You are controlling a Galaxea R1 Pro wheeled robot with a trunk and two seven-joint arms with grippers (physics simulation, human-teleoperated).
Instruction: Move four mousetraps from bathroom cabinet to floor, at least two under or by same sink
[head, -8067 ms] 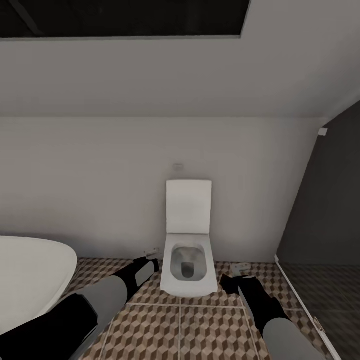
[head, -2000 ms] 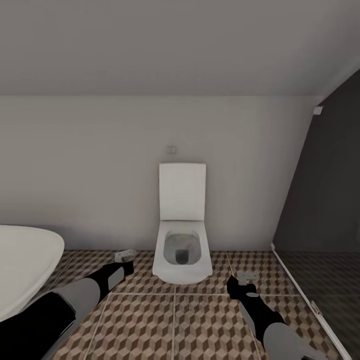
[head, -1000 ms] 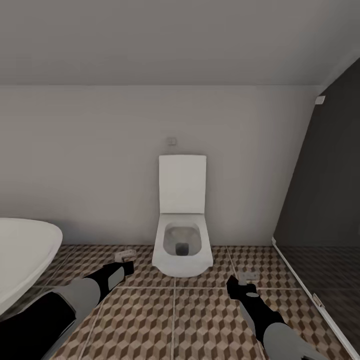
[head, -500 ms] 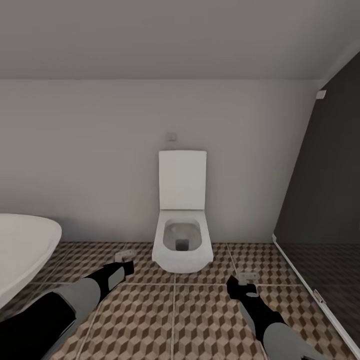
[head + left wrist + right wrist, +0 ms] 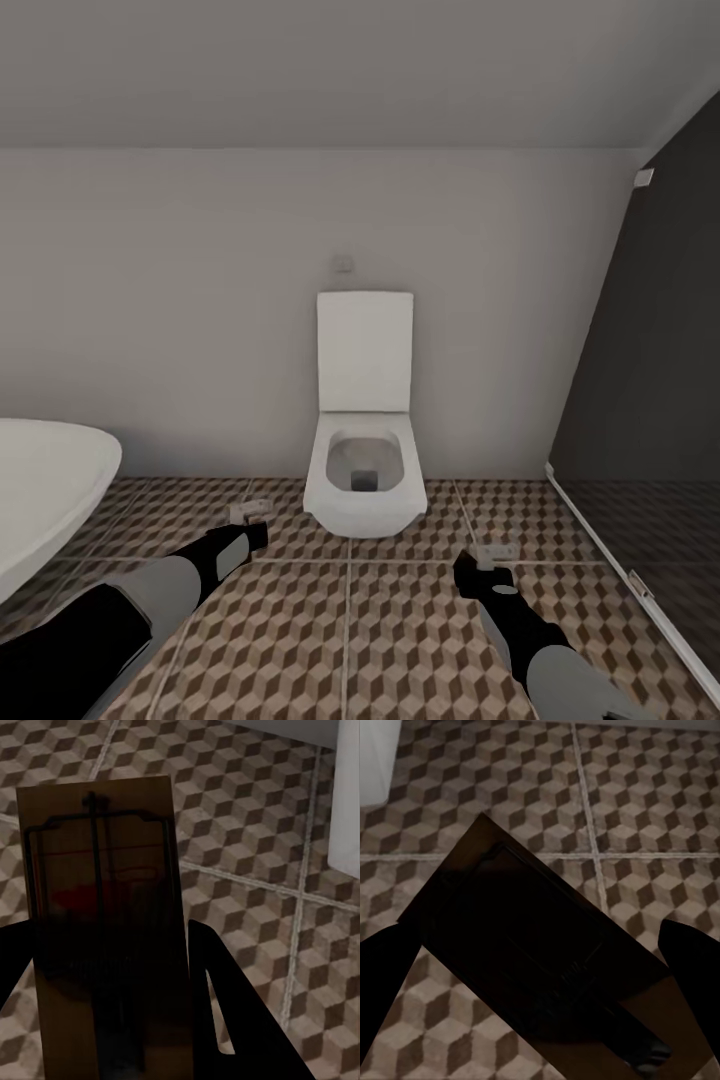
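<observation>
A tan mousetrap (image 5: 101, 870) with dark wire and a red spot sits upright between the black fingers (image 5: 225, 997) of my left gripper (image 5: 244, 527), which is shut on it, low over the bathroom floor (image 5: 350, 640) left of the toilet. My right gripper (image 5: 492, 568) is shut on a second mousetrap (image 5: 532, 960), which lies slantwise and in shadow between its fingers (image 5: 694, 960). In the head view this trap (image 5: 497, 552) shows as a small pale board. The cabinet and the bathroom sink are out of view.
A white toilet (image 5: 365, 470) with its lid up stands against the grey wall straight ahead. The oval white bathtub (image 5: 45, 490) curves in at the left. A dark glass shower screen (image 5: 650, 400) with a pale floor rail closes off the right.
The whole view has shifted: the dark window at the top has dropped out and the toilet sits higher in the view. Both grippers still hold their traps in the same pose.
</observation>
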